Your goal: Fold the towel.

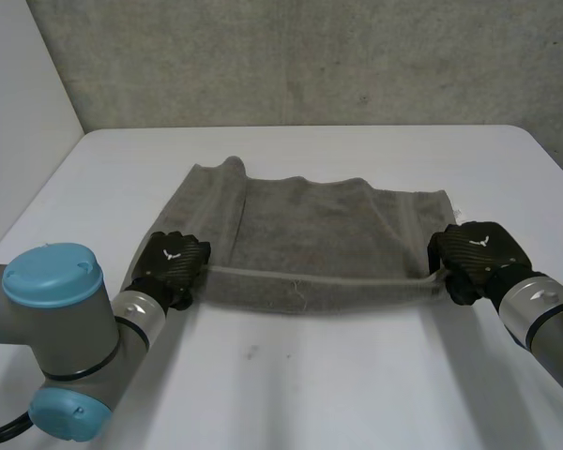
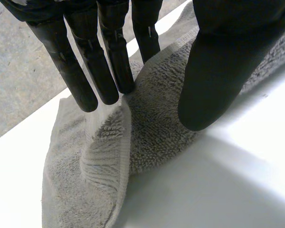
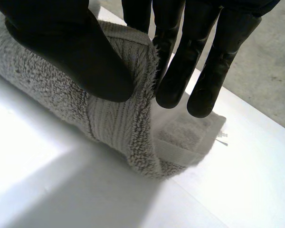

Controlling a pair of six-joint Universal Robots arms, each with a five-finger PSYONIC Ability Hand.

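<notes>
Spread mid-frame on the bench (image 1: pixel 357 375): grey towel (image 1: pixel 310 234), near edge doubled. Left hand part-open at lower-left corner, lower-right pinched by right hand (image 1: pixel 474 251), fingers (image 3: pixel 180 71) against thumb. Open bench beyond every edge.

white table (image 1: pixel 357 375), grey towel (image 1: pixel 319 234) lying on it
</notes>
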